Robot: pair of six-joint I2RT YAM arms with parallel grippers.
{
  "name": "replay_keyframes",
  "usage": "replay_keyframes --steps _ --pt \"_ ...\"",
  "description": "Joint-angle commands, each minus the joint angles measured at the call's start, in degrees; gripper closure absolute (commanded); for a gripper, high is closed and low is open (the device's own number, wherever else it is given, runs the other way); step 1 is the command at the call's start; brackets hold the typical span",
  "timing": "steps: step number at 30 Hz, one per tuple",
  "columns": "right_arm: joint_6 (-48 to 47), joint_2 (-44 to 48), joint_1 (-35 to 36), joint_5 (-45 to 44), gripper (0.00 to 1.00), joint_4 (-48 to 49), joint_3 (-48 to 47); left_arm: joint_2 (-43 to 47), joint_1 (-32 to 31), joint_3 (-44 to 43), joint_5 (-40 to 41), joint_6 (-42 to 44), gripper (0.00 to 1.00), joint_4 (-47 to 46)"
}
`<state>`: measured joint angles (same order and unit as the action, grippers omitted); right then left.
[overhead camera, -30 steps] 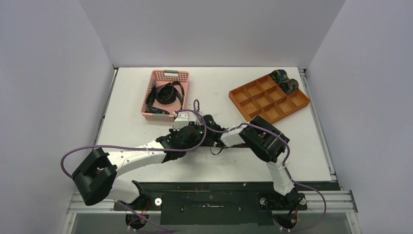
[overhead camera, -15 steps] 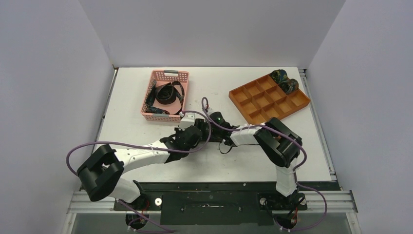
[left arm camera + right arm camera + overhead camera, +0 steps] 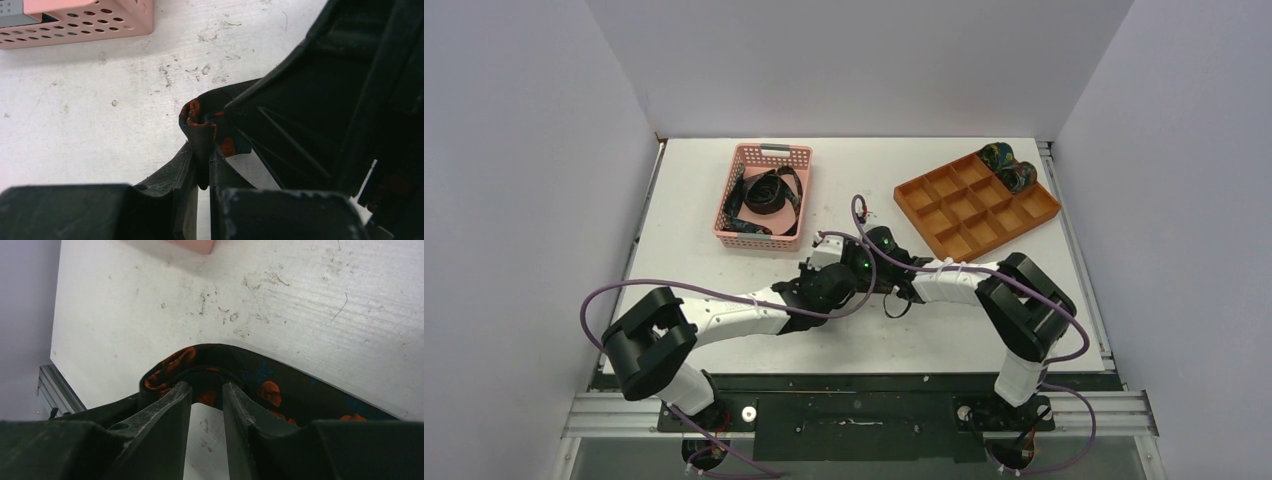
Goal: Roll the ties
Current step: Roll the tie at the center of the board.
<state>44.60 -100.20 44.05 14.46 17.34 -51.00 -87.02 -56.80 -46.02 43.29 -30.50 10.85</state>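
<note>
— Pincers first: how is the left pincer (image 3: pixel 202 150) seen?

— It is pressed together on a folded end of the tie (image 3: pixel 199 122). Dark cloth with orange marks is pinched between its fingers, close above the table (image 3: pixel 100 125).

— And the right pincer (image 3: pixel 206 390)?

— Its fingers are set slightly apart, and bare table is seen through the gap. The tie is curved across just past the tips. Whether it is touched there cannot be told.

— Where is the tie placed?

— It is found near the middle of the table, between the basket (image 3: pixel 742 160) and the tray (image 3: pixel 919 195), where both pincers are brought tip to tip.

— What else is shown?

— Loose ties (image 3: pixel 764 195) are heaped in the pink basket at the far left. Two rolled ties (image 3: pixel 1009 165) are set in compartments at the tray's far right end.
</note>
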Motion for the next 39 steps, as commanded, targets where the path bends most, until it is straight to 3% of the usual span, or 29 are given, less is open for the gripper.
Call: replay_keyframes --steps 1,4,16,32,39 --pt "0.20 -0.86 -0.03 0.90 0.66 2.07 -0.25 3.09 0.04 0.48 3.15 -4.02 1.00 0.47" --pt "-0.29 -1.23 0.10 0.45 0.62 1.28 0.02 3.53 0.06 1.73 3.14 -5.56 1.00 -0.21" --pt "-0.29 -7.51 1.17 3.36 0.63 -0.65 -2.51 5.80 0.26 5.03 4.29 -12.40 1.00 -0.28" --pt "0.40 -8.41 1.18 5.91 0.88 1.35 -4.34 17.33 7.93 18.82 -4.33 -27.25 1.00 -9.67" --pt "-3.30 -5.09 1.07 1.05 0.75 -2.38 -6.72 25.56 13.98 28.94 -10.62 -32.89 1.00 -20.75"
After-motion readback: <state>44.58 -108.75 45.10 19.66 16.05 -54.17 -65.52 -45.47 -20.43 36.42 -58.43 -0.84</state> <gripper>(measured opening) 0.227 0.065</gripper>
